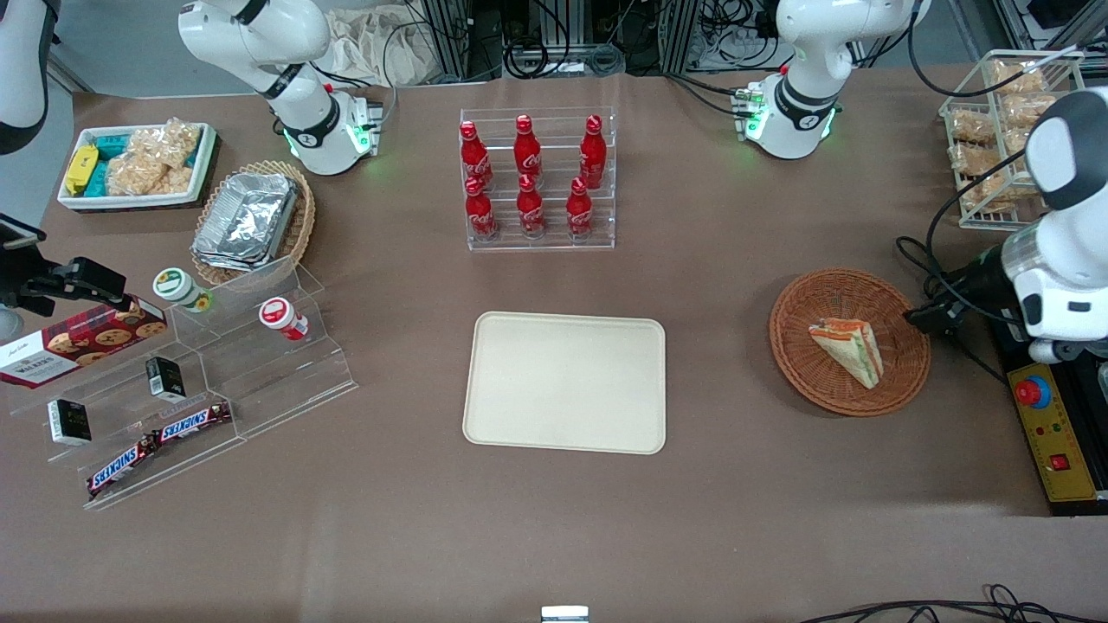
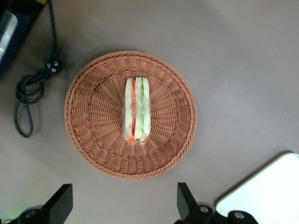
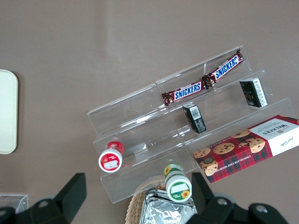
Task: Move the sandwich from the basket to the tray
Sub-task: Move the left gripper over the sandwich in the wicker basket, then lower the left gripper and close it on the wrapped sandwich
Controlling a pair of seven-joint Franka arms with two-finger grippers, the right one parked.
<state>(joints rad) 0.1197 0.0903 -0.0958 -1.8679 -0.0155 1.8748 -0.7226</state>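
Sandwich: lying in the wicker basket, clear of the jaws.
Gripper: above the basket, jaws wide apart, empty.

Tray cut off at edge

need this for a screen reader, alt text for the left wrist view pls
A wrapped sandwich lies in the middle of a round wicker basket on a brown table, seen from above. The open end effector hovers over the basket's rim, empty, with a corner of the cream tray nearby.

basket reddish-brown woven | tray cream | sandwich pale, orange-red, green
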